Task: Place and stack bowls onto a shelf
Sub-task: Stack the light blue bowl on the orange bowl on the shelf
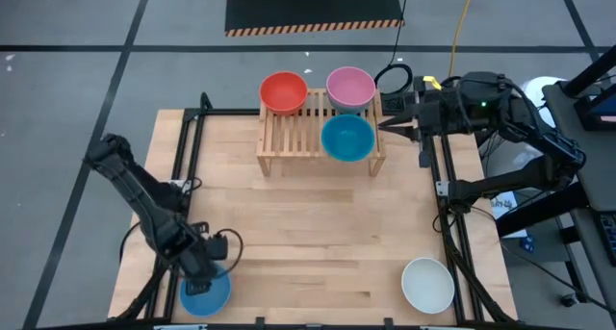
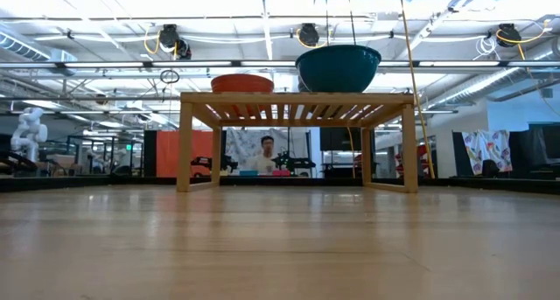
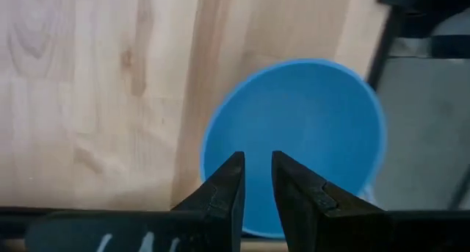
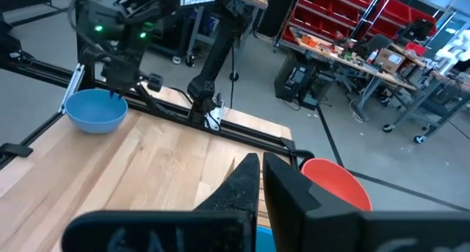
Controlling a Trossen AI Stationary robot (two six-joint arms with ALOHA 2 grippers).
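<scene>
**While Reaching Low at the Near Left Corner**

While scanning the light wooden bench point(image 1: 308, 224) from above, find the left pincer point(image 1: 199, 280) at the near left corner, directly over the light-blue round plastic bowl point(image 1: 205, 293). Fingers point(image 3: 229, 189) a little apart there, released, with blue showing in the narrow gap. Impossible to tell whether touching the rim. Bowl itself down on the bench, right at the edge.

At the far side of the bench: the low light-wood slatted shelf point(image 1: 289, 142). On its far left corner, a red round plastic bowl point(image 1: 283, 91). On its far right corner, a pink round plastic bowl point(image 1: 349, 87). Just in front of the pink one, a teal round plastic bowl point(image 1: 346, 138), the pink one stacked in a grey-blue bowl.

Just beside the shelf's right end, level with the teal bowl, note the right pincer point(image 1: 385, 126), clenched and empty, tips toward the shelf.

At the near right corner of the bench, well apart from the rest, a white round plastic bowl point(image 1: 427, 284), upright.
</scene>
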